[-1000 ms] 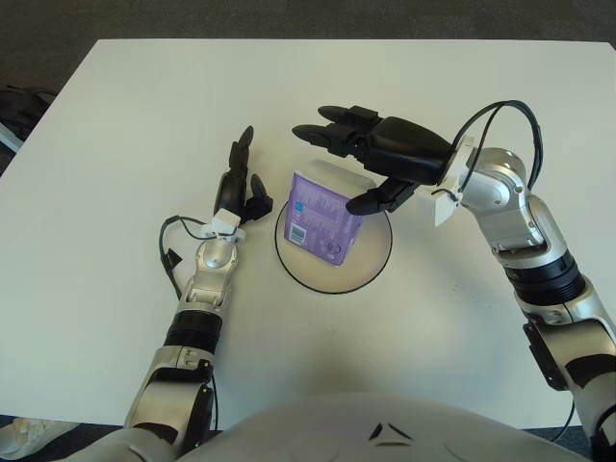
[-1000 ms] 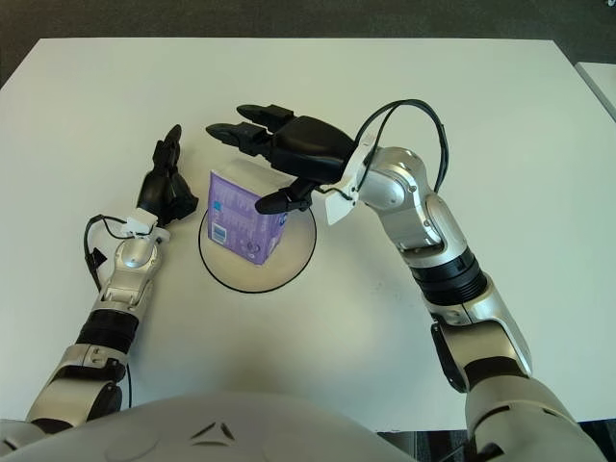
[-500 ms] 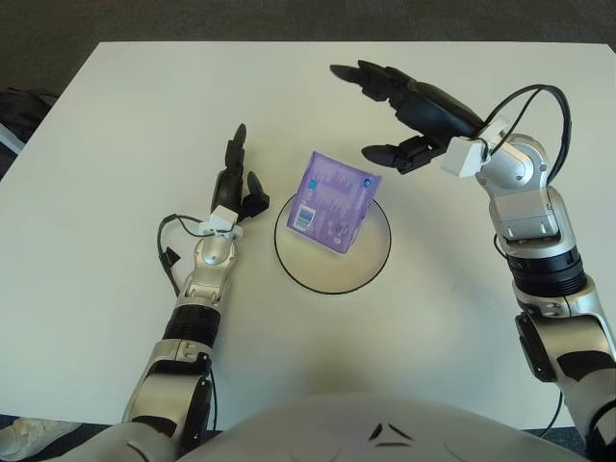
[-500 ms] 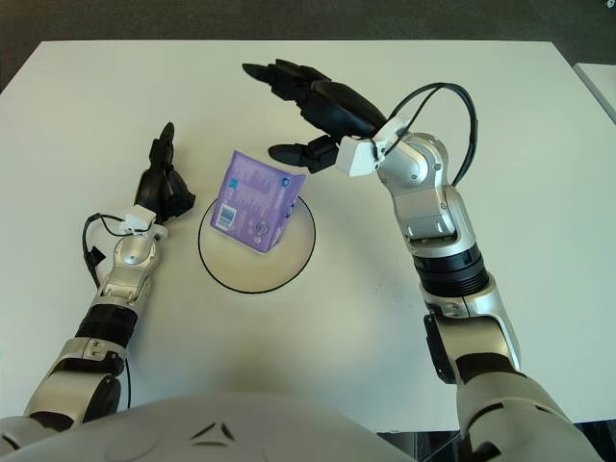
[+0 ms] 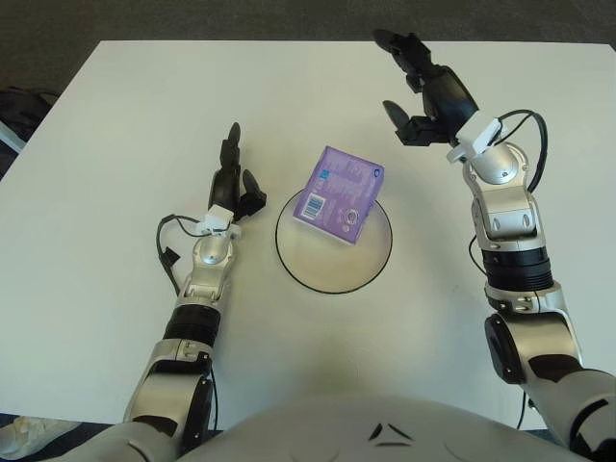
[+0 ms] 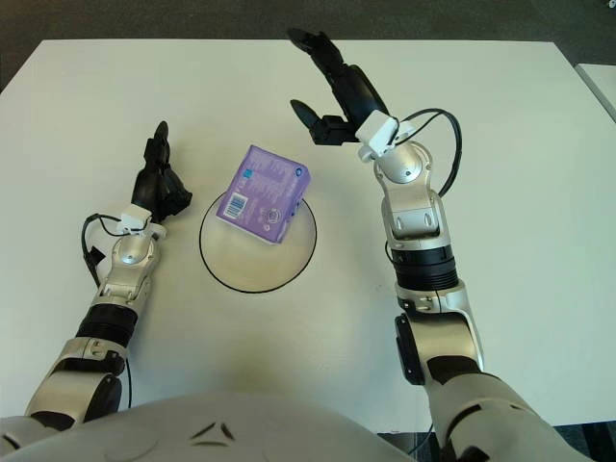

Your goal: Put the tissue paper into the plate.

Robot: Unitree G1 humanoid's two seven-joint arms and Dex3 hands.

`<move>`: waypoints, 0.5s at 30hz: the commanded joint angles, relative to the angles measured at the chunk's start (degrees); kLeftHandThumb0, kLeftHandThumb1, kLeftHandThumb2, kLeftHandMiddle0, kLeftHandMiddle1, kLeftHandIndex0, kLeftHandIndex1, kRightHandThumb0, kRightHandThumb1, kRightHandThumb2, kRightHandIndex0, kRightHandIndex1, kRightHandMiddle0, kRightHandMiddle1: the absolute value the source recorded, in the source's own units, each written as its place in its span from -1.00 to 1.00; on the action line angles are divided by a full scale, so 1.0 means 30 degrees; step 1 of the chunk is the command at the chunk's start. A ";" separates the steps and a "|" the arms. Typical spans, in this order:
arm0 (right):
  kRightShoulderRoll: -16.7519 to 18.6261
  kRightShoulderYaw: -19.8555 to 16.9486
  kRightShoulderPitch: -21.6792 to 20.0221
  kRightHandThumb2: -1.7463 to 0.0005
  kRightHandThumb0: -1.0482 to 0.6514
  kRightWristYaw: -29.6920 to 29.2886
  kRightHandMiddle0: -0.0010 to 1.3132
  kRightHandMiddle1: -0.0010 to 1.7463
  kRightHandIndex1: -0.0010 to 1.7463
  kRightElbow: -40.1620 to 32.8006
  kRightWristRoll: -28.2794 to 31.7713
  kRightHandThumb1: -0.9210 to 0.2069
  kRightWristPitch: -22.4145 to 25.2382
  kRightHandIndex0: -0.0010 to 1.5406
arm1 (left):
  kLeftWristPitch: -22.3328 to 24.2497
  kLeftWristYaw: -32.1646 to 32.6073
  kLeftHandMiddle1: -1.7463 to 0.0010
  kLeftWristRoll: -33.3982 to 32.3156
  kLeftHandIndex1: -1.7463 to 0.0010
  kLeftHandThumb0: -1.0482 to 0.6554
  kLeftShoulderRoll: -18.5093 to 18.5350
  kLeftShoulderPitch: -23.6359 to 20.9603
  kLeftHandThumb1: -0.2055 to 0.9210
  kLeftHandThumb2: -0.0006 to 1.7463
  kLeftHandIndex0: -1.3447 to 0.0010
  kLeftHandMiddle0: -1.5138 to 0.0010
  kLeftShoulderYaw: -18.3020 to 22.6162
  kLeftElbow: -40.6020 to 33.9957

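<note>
A purple tissue pack [image 5: 340, 193] lies tilted on the upper part of a white plate with a dark rim [image 5: 332, 286], at the table's middle. My right hand [image 5: 416, 85] is raised above and to the right of the pack, well apart from it, fingers spread and empty. Left of the plate my left hand [image 5: 232, 180] stands with fingers pointing away from me, holding nothing.
The white table [image 5: 115, 115] reaches to dark floor at the far edge and at the left. A thin black cable [image 5: 169, 252] loops beside my left wrist. Another cable [image 5: 532, 144] arcs over my right wrist.
My right hand let go of the tissue pack and drew back up and to the right. The pack tipped from upright to lying tilted on the plate. The left hand barely moved.
</note>
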 commanded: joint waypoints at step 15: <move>0.2684 -0.0842 0.3212 0.06 -0.68 -0.3365 -1.00 -0.14 -0.83 0.2956 0.1246 -1.00 -0.3308 -0.71 | -0.0110 -0.0045 0.99 0.0172 0.87 -0.64 -0.0500 0.2363 1.00 0.25 1.00 0.96 -0.0227 0.1897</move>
